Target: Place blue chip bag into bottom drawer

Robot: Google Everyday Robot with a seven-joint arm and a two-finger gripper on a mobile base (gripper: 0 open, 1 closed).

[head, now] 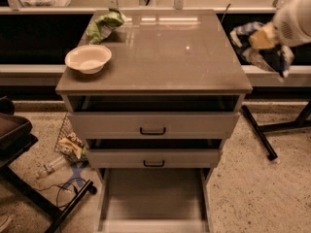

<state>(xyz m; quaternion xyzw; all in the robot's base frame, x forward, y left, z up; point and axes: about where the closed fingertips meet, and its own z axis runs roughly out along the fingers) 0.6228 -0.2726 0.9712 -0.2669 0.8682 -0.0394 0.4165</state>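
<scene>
The blue chip bag [273,58] is dark blue, wrinkled foil with white patches. It hangs in the air off the right side of the cabinet, higher than the cabinet top [160,57]. My gripper [263,38] is shut on the bag's upper part, with the white arm reaching in from the right edge. The bottom drawer [153,198] is pulled out at the foot of the cabinet, low and to the left of the bag, and its flat floor is bare.
A green snack bag [104,25] and a cream bowl [88,58] sit on the left of the cabinet top. The two upper drawers [153,125] with black handles stand slightly open. A wire basket [70,142], bottle and black frame are at left, and a black stand leg [260,132] is at right.
</scene>
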